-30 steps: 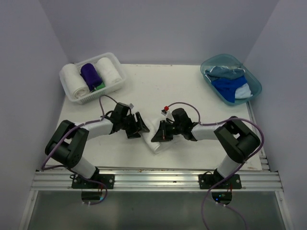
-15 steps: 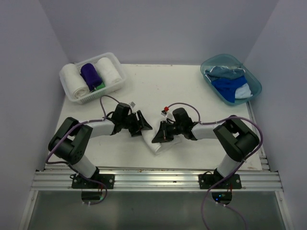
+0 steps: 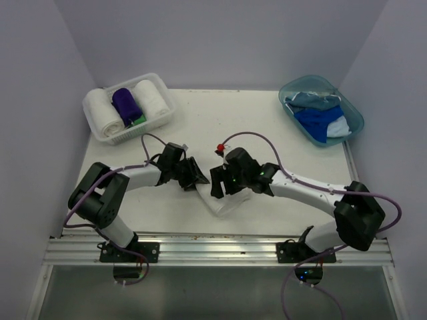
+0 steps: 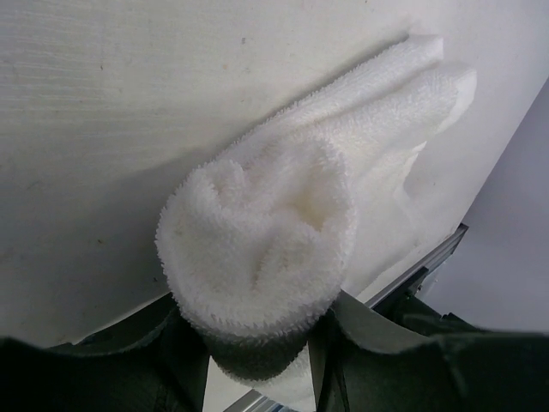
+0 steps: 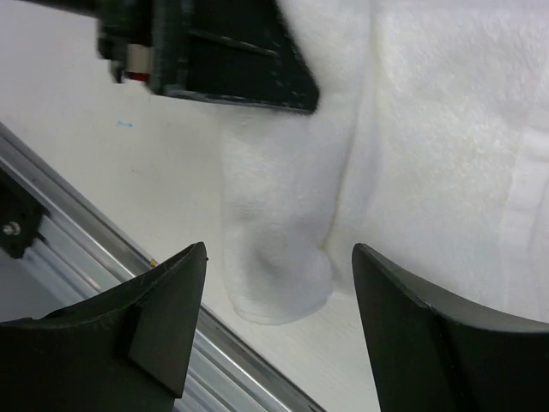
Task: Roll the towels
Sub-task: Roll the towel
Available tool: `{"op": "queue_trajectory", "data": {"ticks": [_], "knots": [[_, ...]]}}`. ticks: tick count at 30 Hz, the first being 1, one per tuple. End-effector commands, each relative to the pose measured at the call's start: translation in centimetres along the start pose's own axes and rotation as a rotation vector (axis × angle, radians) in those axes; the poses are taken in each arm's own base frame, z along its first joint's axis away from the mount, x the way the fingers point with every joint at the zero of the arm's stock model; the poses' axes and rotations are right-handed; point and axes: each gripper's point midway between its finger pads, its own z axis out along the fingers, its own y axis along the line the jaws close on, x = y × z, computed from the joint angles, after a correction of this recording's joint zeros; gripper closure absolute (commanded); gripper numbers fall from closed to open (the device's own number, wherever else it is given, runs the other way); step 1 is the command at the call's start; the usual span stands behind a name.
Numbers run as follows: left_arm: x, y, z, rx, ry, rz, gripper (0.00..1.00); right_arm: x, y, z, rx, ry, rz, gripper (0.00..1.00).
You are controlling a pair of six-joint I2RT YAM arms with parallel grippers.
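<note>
A white towel (image 3: 225, 202) lies partly rolled near the table's front edge, its loose part flat beside the roll (image 5: 274, 206). My left gripper (image 4: 257, 378) is shut on the roll's thick end (image 4: 257, 249), one finger on each side. In the top view it sits at the towel's left corner (image 3: 193, 175). My right gripper (image 5: 279, 257) hangs open just above the roll's other end, its fingers wide apart and off the cloth. From above, the right gripper (image 3: 217, 187) is close beside the left one.
A white lattice basket (image 3: 162, 115) at the back left holds two white rolls (image 3: 103, 113), a purple one (image 3: 127, 105) and a green towel (image 3: 139, 121). A teal tub (image 3: 355, 115) at the back right holds loose blue towels (image 3: 319, 123). The metal rail (image 3: 220, 250) runs along the front edge.
My right gripper has opened and let go of the towel, its arm bowing further out to the right. My left gripper has closed in on the roll's end.
</note>
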Motion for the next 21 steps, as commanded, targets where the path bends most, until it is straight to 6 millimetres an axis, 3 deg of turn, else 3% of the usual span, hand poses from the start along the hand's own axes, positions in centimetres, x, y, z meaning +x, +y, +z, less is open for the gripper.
{"op": "queue_trajectory", "data": {"ticks": [1,4,10,18,21], "knots": [[0.1,-0.2,-0.6,-0.041,-0.008,-0.022,0.54,-1.3,-0.2,-2.2,0.267,-0.080,-0.267,0.28],[0.2,-0.3,-0.7,-0.043,-0.007,-0.026,0.54,-2.1,0.2,-2.1,0.371,-0.125,-0.377,0.28],[0.2,-0.5,-0.9,-0.050,0.000,-0.048,0.55,-1.4,3.7,-0.2,0.424,-0.126,-0.574,0.28],[0.6,-0.2,-0.9,-0.052,0.004,-0.092,0.55,-0.2,3.2,3.1,0.514,-0.091,-0.558,0.31],[0.7,-0.3,-1.0,-0.051,0.002,-0.102,0.55,-0.1,1.8,3.8,0.597,-0.101,-0.547,0.36]]}}
